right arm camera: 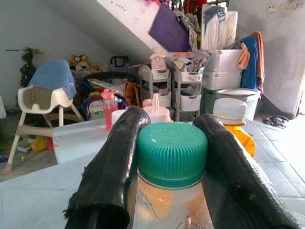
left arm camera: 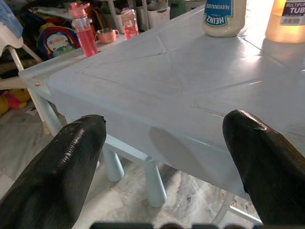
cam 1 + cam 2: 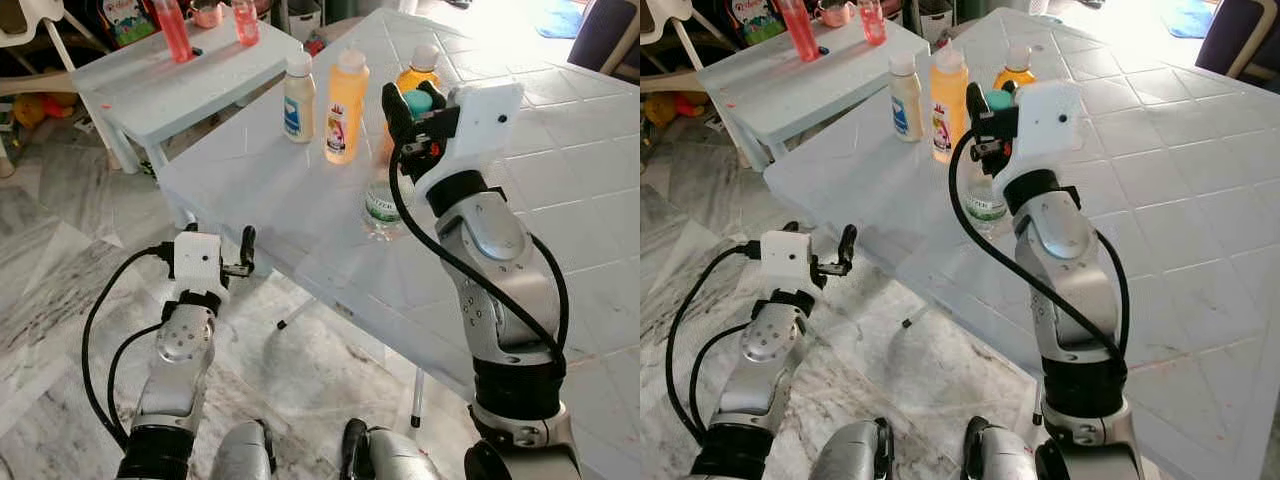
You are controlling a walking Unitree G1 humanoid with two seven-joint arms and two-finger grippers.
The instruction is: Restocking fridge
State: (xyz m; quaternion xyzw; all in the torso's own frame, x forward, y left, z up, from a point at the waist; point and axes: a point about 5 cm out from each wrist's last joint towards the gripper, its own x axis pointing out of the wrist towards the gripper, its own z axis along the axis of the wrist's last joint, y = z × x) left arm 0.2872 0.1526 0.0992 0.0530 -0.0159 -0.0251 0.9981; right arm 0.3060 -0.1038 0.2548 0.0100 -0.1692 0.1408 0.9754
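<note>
Right end effector [image 3: 412, 108], fingers pinching green cap [image 1: 171, 153] of clear bottle [image 3: 382, 205] mid-frame; cap-only hold could slip, knocking yellow bottle [image 3: 344, 108] on worktop [image 3: 300, 200]; left end effector [image 3: 246, 252] wide open, empty.

Four bottles on pale tiled worktop [image 3: 560, 160]: one white plastic mayonnaise bottle [image 3: 298, 98], one tall yellow-orange squeeze bottle [image 3: 345, 108], one orange juice bottle with white cap [image 3: 420, 70], one clear green-capped water bottle [image 3: 383, 205], two pink drink bottles [image 3: 173, 30] on small side worktop [image 3: 150, 85]

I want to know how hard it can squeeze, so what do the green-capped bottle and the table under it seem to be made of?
The green-capped bottle, held at the neck by the right pincer, looks like thin clear plastic: see-through walls, ribbed matte cap. The table looks like moulded white plastic, semi-glossy, with a pressed tile pattern, though painted board can't be excluded.
</note>
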